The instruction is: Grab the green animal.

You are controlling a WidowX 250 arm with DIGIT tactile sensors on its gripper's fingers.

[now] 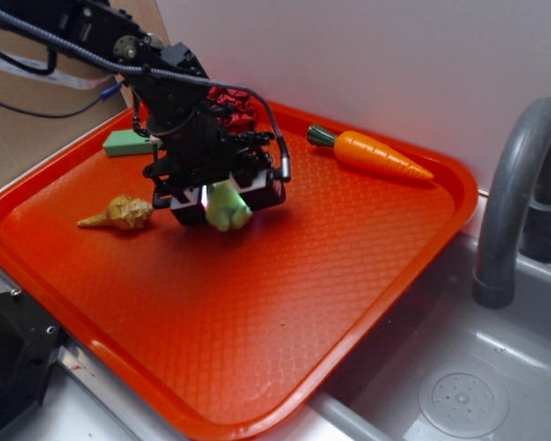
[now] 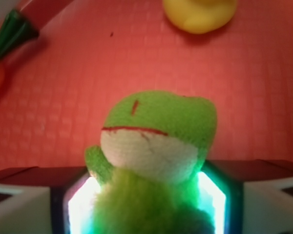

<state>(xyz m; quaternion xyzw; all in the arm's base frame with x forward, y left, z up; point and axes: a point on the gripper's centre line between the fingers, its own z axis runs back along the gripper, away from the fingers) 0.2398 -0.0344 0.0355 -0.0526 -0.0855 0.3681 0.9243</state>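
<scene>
The green animal [image 1: 228, 208] is a fuzzy lime-green plush with a whitish patch and a red stitched mouth [image 2: 156, 141]. It sits between the lit pads of my gripper [image 1: 222, 197], over the middle-left of the orange tray [image 1: 285, 312]. In the wrist view its body fills the gap of the gripper [image 2: 146, 204], and both glowing pads press against its sides. The head and one stubby limb stick out past the fingertips. The gripper is shut on the plush. I cannot tell whether the plush touches the tray.
A plastic carrot [image 1: 381, 154] lies at the tray's back right. A tan shell [image 1: 119, 213], a pale-green block [image 1: 129, 142] and a red crinkly object [image 1: 231, 103] lie to the left and behind. A yellow duck [image 2: 199, 12] lies ahead. A grey faucet [image 1: 514, 193] and sink [image 1: 459, 395] are on the right.
</scene>
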